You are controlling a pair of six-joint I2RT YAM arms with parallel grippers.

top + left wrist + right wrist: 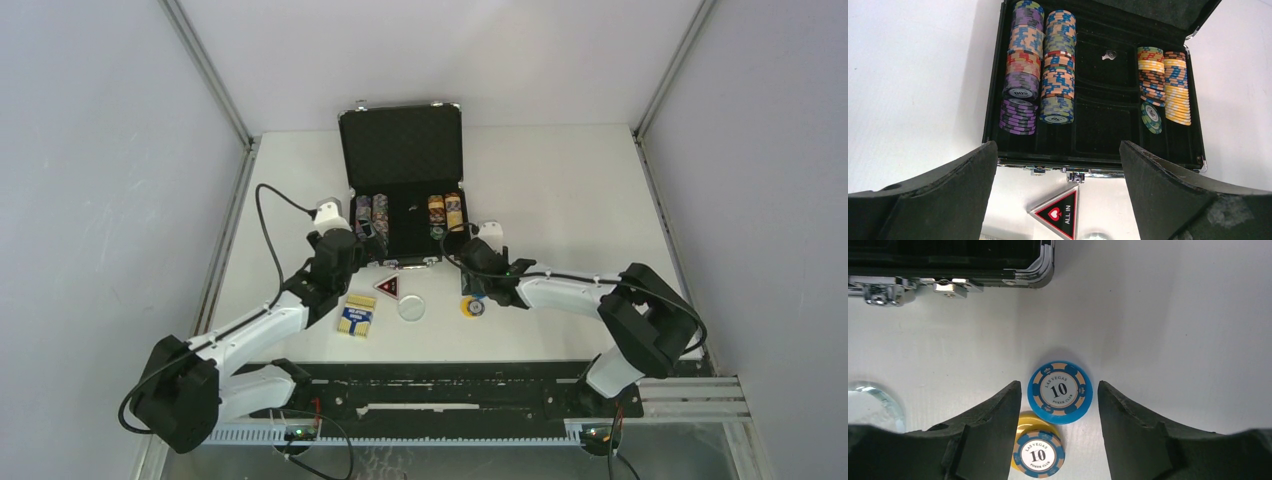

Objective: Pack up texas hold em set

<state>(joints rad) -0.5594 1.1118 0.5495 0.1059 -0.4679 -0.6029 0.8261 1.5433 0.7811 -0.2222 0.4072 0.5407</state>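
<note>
The small black briefcase (400,150) lies open at the table's back, with rows of multicoloured poker chips (1058,65) in its left and right slots. My left gripper (371,236) is open and empty over the case's front left edge (993,100). The red-black triangular token (1060,212) lies just in front of the latch. The yellow-blue card box (357,316) and a clear white disc (411,308) lie nearer. My right gripper (1059,390) is open, its fingers either side of a blue "10" disc (1060,391). A yellow disc (1024,427) with a second blue chip (1038,455) on it lies just in front.
A small silver object (1108,55) lies in the case's middle compartment, which is otherwise bare. The upright lid (402,145) stands at the back. The case's front right corner and latches (1038,270) are just ahead of my right gripper. White walls close in the table.
</note>
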